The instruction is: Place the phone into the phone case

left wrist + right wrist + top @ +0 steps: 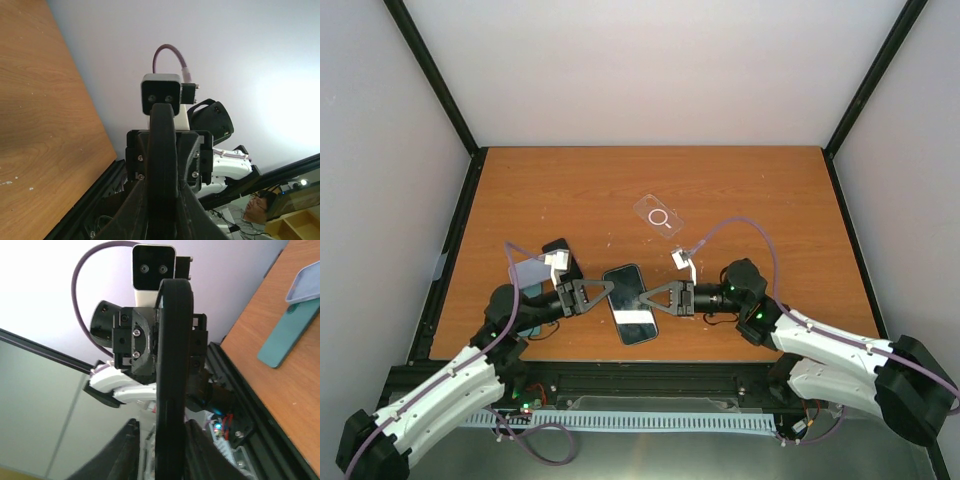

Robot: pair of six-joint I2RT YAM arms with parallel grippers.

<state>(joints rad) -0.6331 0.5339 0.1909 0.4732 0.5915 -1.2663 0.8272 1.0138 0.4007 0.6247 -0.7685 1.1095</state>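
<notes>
Left fingers (132, 215): nearest the left wrist camera, pressed onto the phone (632, 300), which shows here as a thin black edge
Left gripper (605, 290): rolled on its side, pinching the phone's left long edge through its thickness
Right gripper (650, 297): mirrors it, closing on the opposite long edge, so the two arms face each other
Phone: screen up, between the grippers, close to the table's near edge; it clears the wood
Why held so: a grip on both edges likely keeps the flat slab level and leaves its back free to meet a case
Clear phone case (658, 216): lies flat beyond the phone, well apart from it, a white ring on it
Lilac case (305, 282): beside the left arm, touching a teal slab (287, 335); which case is meant is uncertain
Table (770, 190): bare wood around the clear case gives room to move forward
Edges: black frame rails border all sides but the far one, the near rail just behind both wrists
</notes>
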